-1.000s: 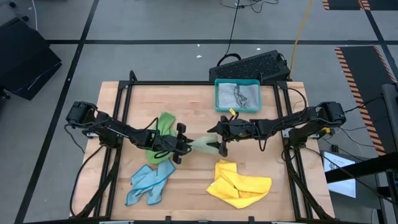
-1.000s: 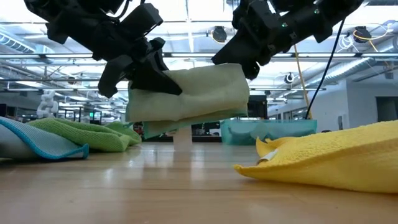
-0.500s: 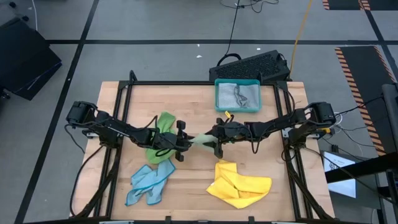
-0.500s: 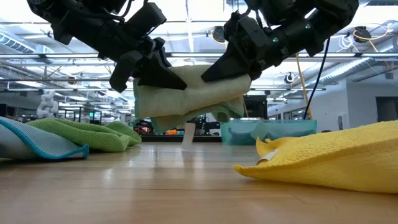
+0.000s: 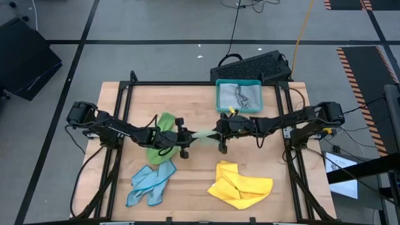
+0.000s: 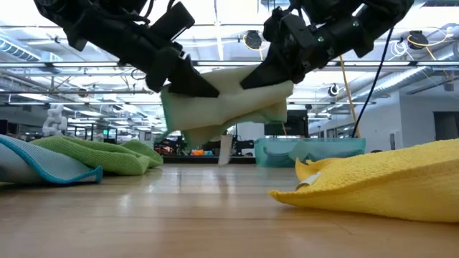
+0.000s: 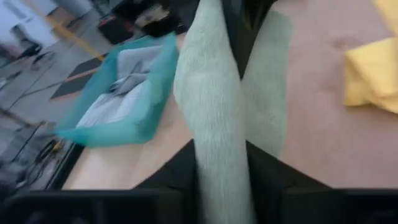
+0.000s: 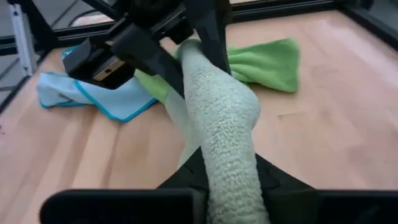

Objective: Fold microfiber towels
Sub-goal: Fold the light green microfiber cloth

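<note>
Low view: two arms hold a pale green towel (image 6: 228, 104) in the air above the table (image 6: 215, 215).

The left gripper (image 5: 182, 141) is opening its jaws and the right gripper (image 5: 221, 134) has its jaws clamped on an end of the cloth, which hangs slack between them (clear of the wood). Bright green (image 5: 161, 132) and light blue (image 5: 149, 184) towels lie crumpled near the left arm, a yellow towel (image 5: 240, 185) lies near the table's front edge, and a teal tray (image 5: 239, 95) holds a grey cloth (image 5: 239, 94) at the far side.
</note>
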`<state>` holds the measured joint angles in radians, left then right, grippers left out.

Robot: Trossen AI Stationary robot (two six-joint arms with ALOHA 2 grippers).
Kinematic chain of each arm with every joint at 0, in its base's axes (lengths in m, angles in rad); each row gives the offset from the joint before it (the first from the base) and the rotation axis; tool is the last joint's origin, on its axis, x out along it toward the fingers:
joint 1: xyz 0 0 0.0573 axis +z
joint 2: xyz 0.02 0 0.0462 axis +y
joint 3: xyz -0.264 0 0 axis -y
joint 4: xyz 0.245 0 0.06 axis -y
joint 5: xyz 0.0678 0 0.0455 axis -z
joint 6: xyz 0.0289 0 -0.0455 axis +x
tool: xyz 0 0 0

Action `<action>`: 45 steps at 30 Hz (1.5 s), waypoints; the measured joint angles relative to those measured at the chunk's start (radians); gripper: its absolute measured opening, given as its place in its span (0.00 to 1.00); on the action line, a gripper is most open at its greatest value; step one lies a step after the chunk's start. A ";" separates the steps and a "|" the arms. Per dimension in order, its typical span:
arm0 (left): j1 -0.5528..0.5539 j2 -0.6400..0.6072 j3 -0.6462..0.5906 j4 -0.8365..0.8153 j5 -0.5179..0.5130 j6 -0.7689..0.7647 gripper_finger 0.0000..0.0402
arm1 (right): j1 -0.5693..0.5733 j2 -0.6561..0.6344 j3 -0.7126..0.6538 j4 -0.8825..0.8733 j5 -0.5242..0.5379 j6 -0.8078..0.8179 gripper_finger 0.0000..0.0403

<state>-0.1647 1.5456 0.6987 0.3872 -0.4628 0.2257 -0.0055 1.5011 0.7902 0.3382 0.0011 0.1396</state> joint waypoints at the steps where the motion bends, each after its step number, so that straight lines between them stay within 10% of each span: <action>1: 0.003 0.000 0.000 0.002 -0.016 0.001 0.32 | -0.010 -0.016 0.000 -0.021 0.000 -0.010 0.07; 10: 0.121 -0.145 -0.002 -0.004 -0.032 0.045 0.58 | -0.152 -0.176 -0.001 -0.256 0.001 -0.087 0.04; 25: 0.199 -0.212 -0.003 0.083 0.304 -0.157 0.57 | -0.221 -0.376 -0.001 -0.574 0.135 -0.036 0.04; 45: -0.039 -0.029 -0.003 0.453 0.066 -0.036 0.63 | -0.050 -0.390 -0.103 -0.156 0.100 0.080 0.04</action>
<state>-0.2035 1.5169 0.6960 0.8400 -0.3966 0.1892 -0.0554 1.1107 0.6871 0.1827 0.1013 0.2194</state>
